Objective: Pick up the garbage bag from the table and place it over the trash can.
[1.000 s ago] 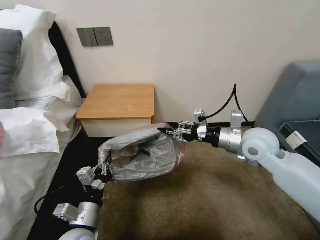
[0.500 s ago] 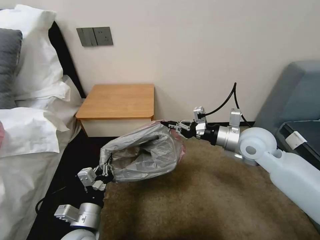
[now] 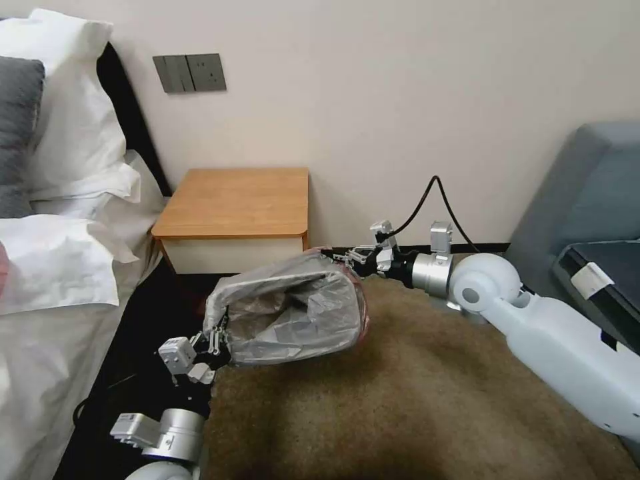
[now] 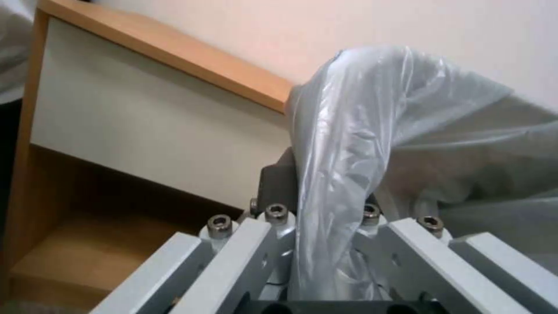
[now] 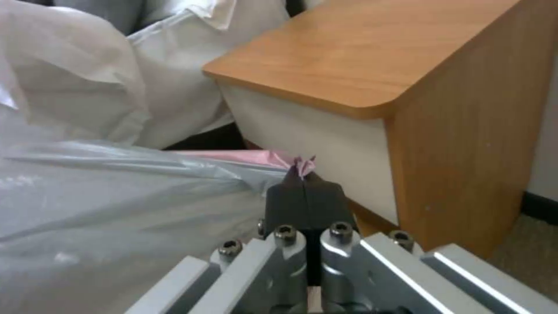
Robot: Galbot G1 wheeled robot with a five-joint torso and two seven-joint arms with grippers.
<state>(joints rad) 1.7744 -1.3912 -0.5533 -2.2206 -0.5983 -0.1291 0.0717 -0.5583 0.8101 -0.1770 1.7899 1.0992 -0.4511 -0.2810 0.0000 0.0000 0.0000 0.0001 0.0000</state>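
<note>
The garbage bag (image 3: 287, 310), thin grey plastic with a pinkish rim, hangs stretched wide open between both grippers, low in front of the table (image 3: 233, 200). My left gripper (image 3: 217, 333) is shut on the bag's near-left edge, and plastic runs between its fingers (image 4: 276, 185) in the left wrist view. My right gripper (image 3: 340, 257) is shut on the far-right rim, pinching a pink fold (image 5: 303, 165) close to the table's white drawer front (image 5: 302, 126). The trash can is hidden under the bag.
A bed with white pillows (image 3: 60, 173) borders the left side. A grey sofa (image 3: 587, 200) stands at the right. Brown carpet (image 3: 413, 400) covers the floor in front. A black cable (image 3: 440, 200) loops above the right wrist near the wall.
My right gripper has moved left and toward the wall with the rim. The bag's mouth has been pulled wider and flatter. The left gripper has shifted slightly right.
</note>
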